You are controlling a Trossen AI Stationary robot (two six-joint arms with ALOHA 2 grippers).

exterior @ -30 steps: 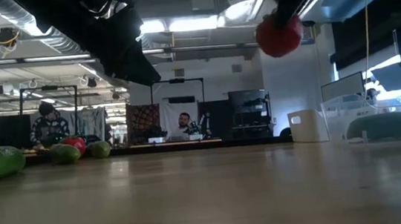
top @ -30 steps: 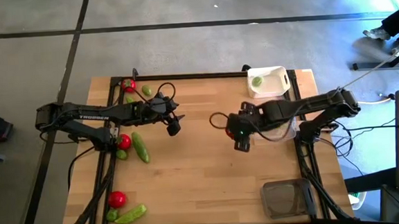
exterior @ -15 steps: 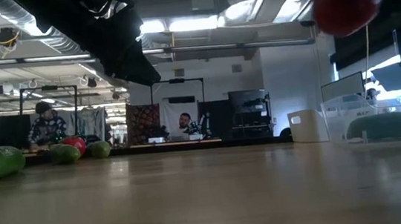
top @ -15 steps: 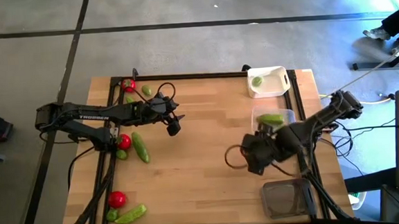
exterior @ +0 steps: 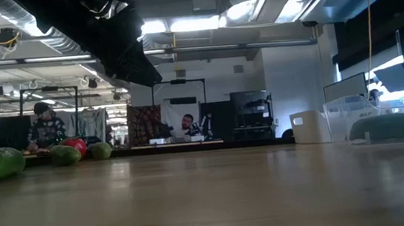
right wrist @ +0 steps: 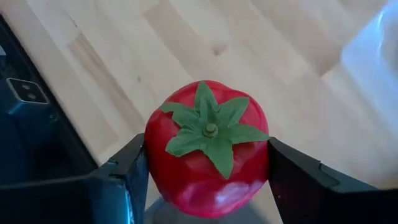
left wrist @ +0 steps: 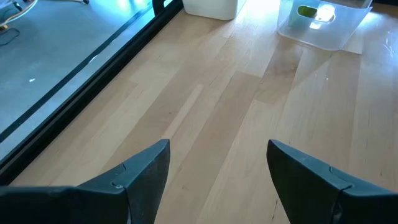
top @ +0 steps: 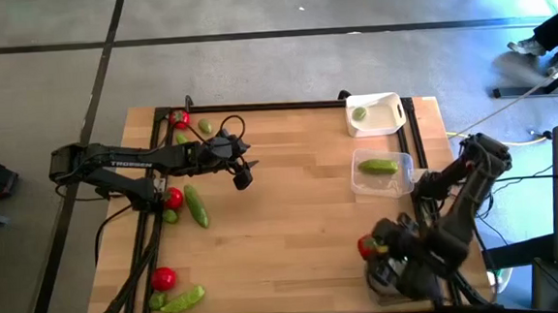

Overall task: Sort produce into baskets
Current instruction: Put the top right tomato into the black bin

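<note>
The right claw (right wrist: 205,180) is clamped on a red tomato (right wrist: 206,147), fingers on both sides, green stem cap facing the wrist camera. From above, that tomato (top: 368,247) sits at the near right corner of the wooden surface (top: 283,224), right by the dark grey basket (top: 388,276), which the arm mostly covers. The left claw (left wrist: 214,180) hangs over the surface's left-middle, fingers apart, holding nothing. The clear basket (top: 383,172) has 1 green pod (top: 377,167); the white basket (top: 374,114) has 1 lime (top: 359,115).
</note>
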